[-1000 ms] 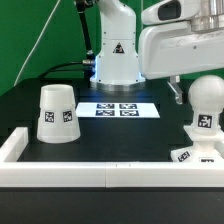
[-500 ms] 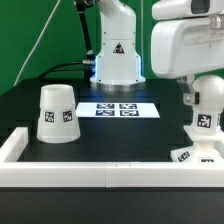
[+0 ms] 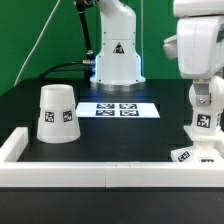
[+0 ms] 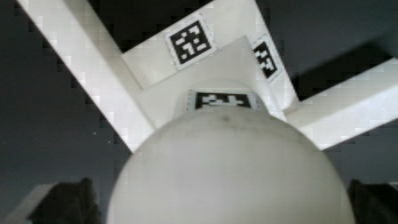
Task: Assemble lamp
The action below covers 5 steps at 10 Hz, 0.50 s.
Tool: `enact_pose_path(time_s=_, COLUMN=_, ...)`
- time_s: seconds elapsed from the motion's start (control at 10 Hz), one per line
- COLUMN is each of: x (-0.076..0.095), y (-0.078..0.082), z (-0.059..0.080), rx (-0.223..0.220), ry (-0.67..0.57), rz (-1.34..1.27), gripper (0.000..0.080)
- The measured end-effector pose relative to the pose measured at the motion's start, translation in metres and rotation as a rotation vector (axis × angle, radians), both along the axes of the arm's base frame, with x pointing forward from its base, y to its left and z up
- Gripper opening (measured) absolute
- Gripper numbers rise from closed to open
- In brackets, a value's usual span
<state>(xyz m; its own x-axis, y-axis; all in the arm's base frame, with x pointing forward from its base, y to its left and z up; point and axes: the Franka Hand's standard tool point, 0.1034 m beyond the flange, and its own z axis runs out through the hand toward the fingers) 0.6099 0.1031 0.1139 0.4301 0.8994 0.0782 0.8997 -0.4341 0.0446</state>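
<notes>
The ball-headed bulb (image 3: 206, 118) stands upright on the flat base (image 3: 190, 153) at the exterior view's right, against the rail corner. My gripper (image 3: 205, 97) is over the bulb's head and hides its top. In the wrist view the bulb head (image 4: 222, 160) fills the middle, with a dark finger (image 4: 68, 205) on either side and a thin gap to each, so the gripper (image 4: 221, 208) is open around it. The tagged base (image 4: 192, 42) shows beyond the bulb. The cone shade (image 3: 56, 113) stands alone at the left.
The marker board (image 3: 118, 109) lies flat in the middle in front of the robot's pedestal (image 3: 116, 60). The long white rail border (image 3: 90, 172) runs along the front and up the left side. Its bars (image 4: 80, 75) also show in the wrist view.
My gripper has turned in place above the bulb. The bulb, base and shade have not moved.
</notes>
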Motion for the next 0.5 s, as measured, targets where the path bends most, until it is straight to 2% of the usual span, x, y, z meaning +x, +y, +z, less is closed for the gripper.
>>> enact_pose_path(time_s=0.2, x=-0.0007, y=0.0038, z=-0.0027, rx=-0.045, ry=-0.003, rz=0.180, gripper=0.0699)
enact_pose_path(time_s=0.5, x=-0.0016, y=0.0028, z=-0.0058, rx=-0.076, ry=-0.006, rz=0.367, gripper=0.0699)
